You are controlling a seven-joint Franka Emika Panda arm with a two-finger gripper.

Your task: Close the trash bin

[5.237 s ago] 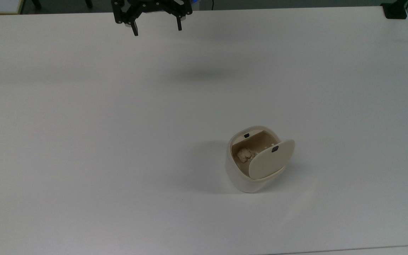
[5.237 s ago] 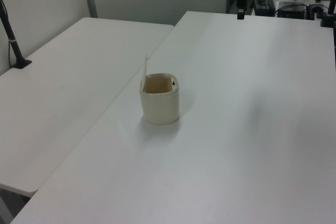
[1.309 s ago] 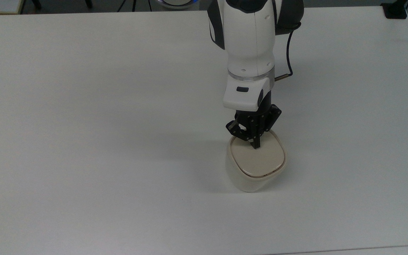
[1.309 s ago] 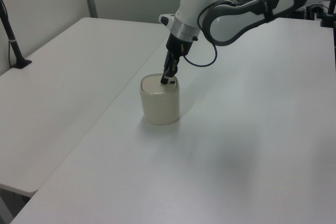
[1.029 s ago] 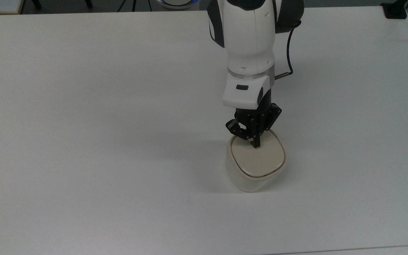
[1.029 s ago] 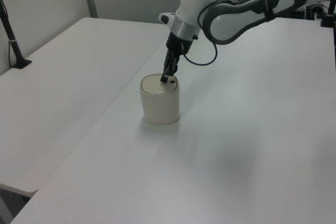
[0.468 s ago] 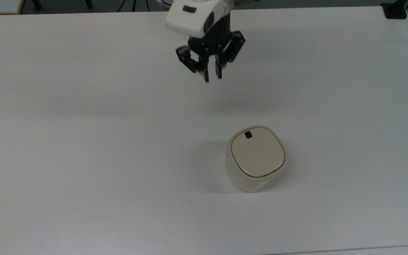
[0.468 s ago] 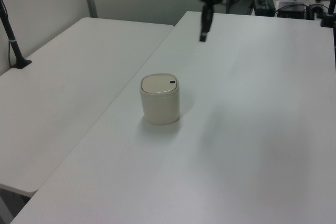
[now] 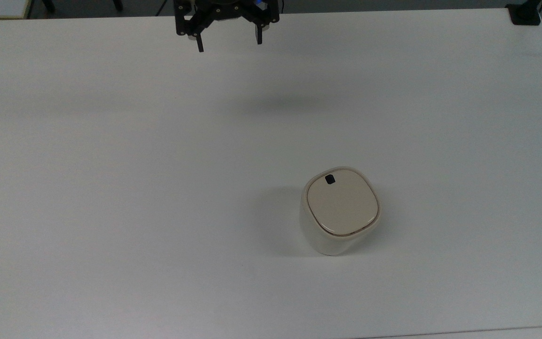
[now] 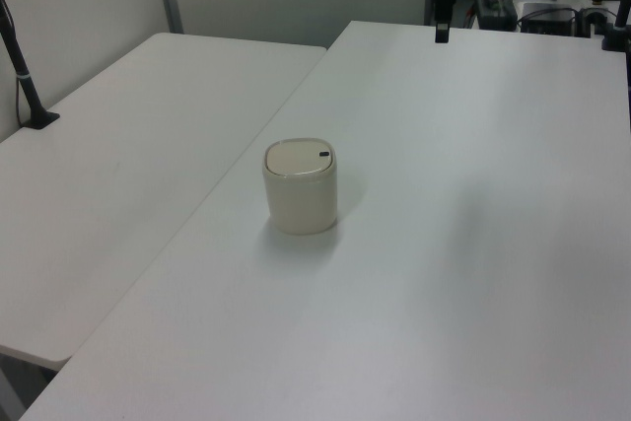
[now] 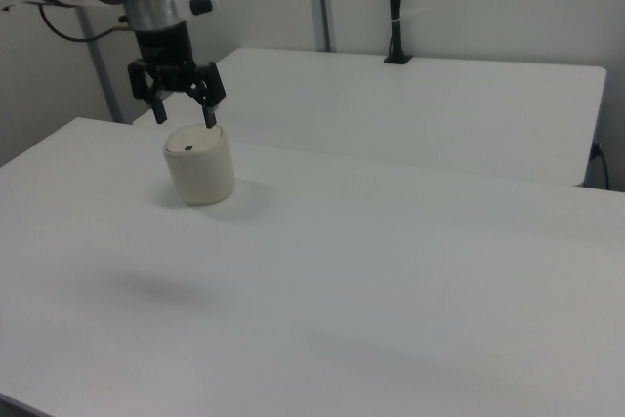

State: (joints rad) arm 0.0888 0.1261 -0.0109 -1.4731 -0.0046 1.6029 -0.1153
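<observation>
- Black two-finger gripper up over white table, fingers spread wide, holding nothing.
- Small cream-white plastic trash bin, lid flat & shut, stands well apart from fingertips, toward top view's lower right.

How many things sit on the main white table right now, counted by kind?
Trash bin, cream-white, lid shut flat with a small black mark: 1
Total on the table: 1
The open gripper hangs above the table's far edge, not counted.
</observation>
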